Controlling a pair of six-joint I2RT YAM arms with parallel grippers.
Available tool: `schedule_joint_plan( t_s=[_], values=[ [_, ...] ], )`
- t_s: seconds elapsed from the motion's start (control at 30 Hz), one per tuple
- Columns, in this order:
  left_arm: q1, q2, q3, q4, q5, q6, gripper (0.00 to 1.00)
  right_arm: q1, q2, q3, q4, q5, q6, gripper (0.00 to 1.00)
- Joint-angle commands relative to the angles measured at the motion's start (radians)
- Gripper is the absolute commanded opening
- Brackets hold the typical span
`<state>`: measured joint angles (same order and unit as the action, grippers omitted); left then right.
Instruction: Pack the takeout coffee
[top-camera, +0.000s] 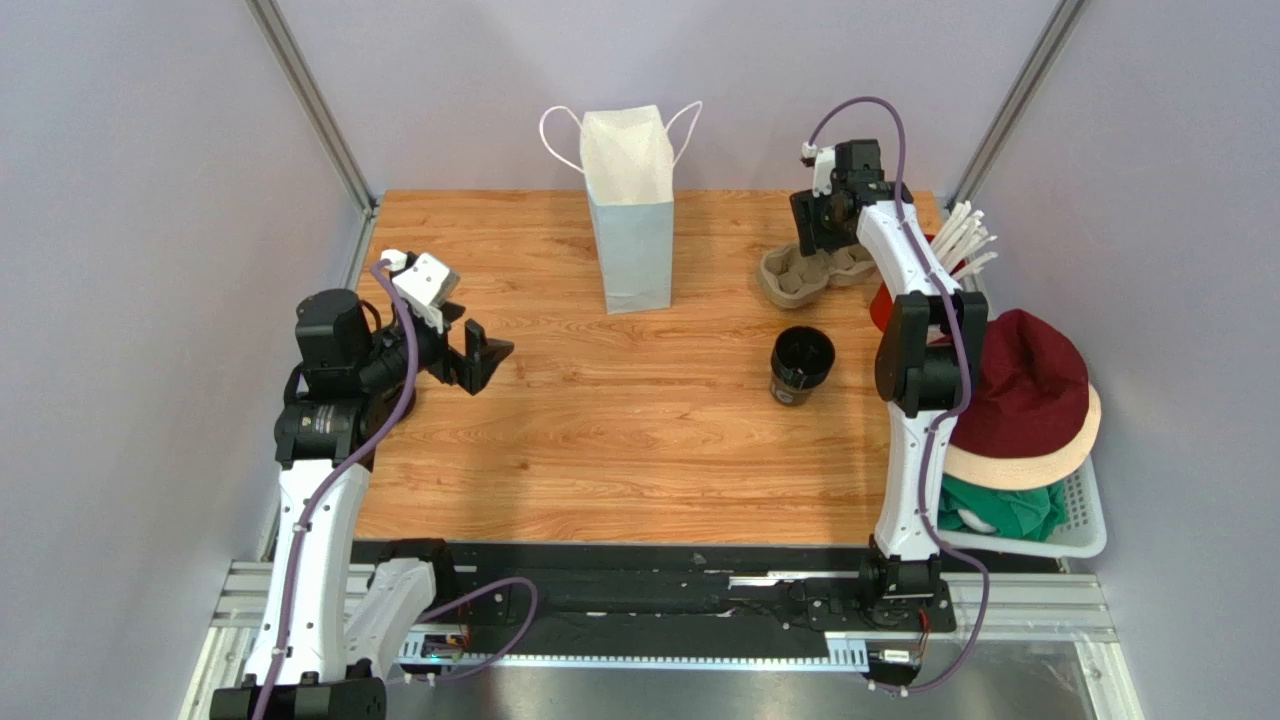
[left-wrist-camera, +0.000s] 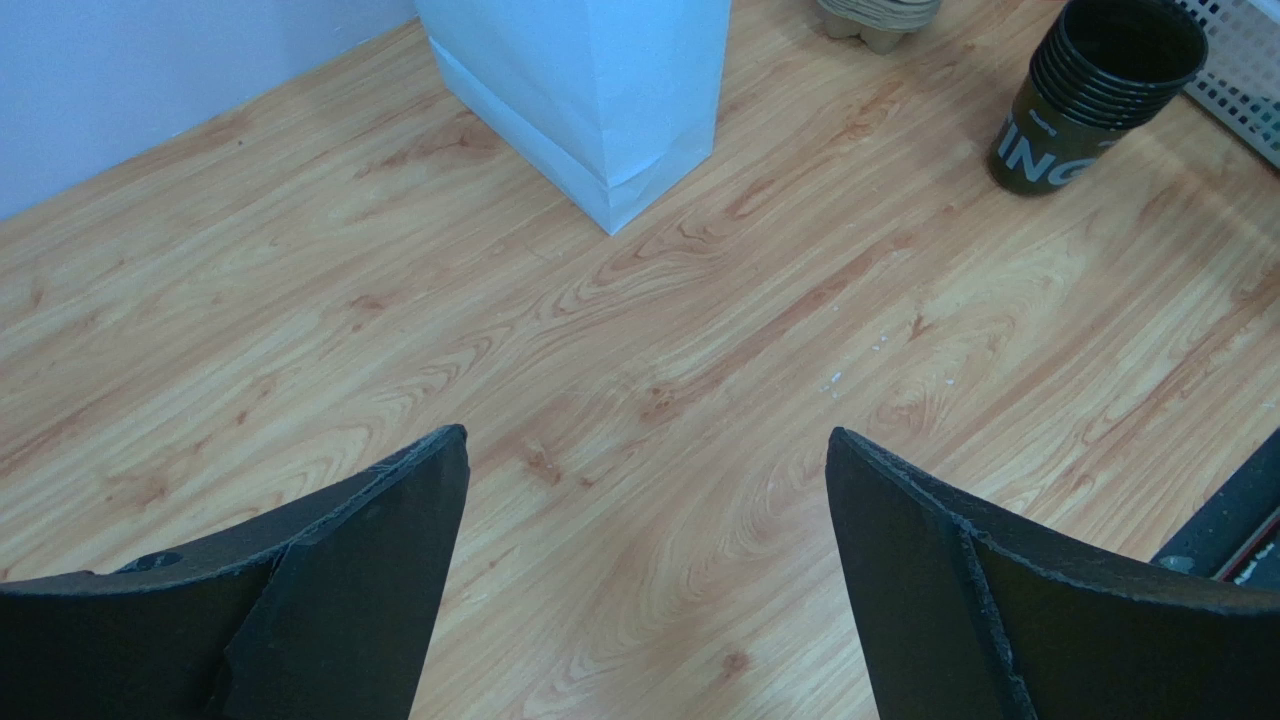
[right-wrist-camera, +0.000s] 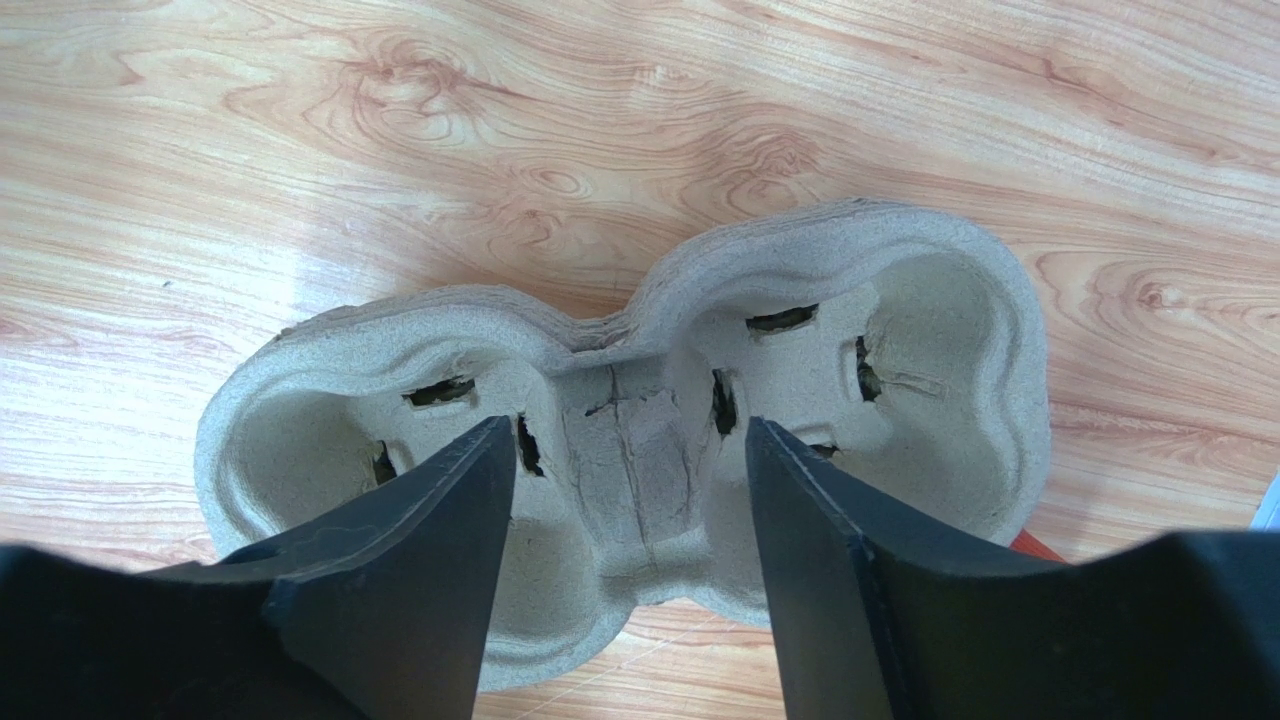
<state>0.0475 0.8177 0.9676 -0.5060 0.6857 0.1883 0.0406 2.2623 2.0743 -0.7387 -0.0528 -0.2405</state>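
The coffee cup (top-camera: 801, 365) is small, round and black, with pale lettering on its side. It stands upright, its mouth open, with stacked rings around the rim. It sits on the tabletop (top-camera: 601, 450), right of centre, about midway between the far and near edges.

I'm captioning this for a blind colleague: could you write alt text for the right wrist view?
The right claw stands open over a brown moulded-pulp cup carrier, its two black fingers on either side of the carrier's central ridge; whether they touch it is unclear. The empty two-well carrier rests on a wood-grain table.
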Motion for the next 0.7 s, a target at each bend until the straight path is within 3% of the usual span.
schedule_joint_plan(
  t_s=[0.0, 0.67],
  values=[
    [0.005, -0.005, 0.017, 0.009, 0.003, 0.008, 0.97, -0.002, -0.026, -0.006, 0.032, 0.014, -0.025, 0.63],
    [0.005, -0.002, 0.016, 0.011, 0.005, 0.013, 0.97, -0.015, 0.006, -0.022, 0.024, -0.015, -0.037, 0.58]
  ],
)
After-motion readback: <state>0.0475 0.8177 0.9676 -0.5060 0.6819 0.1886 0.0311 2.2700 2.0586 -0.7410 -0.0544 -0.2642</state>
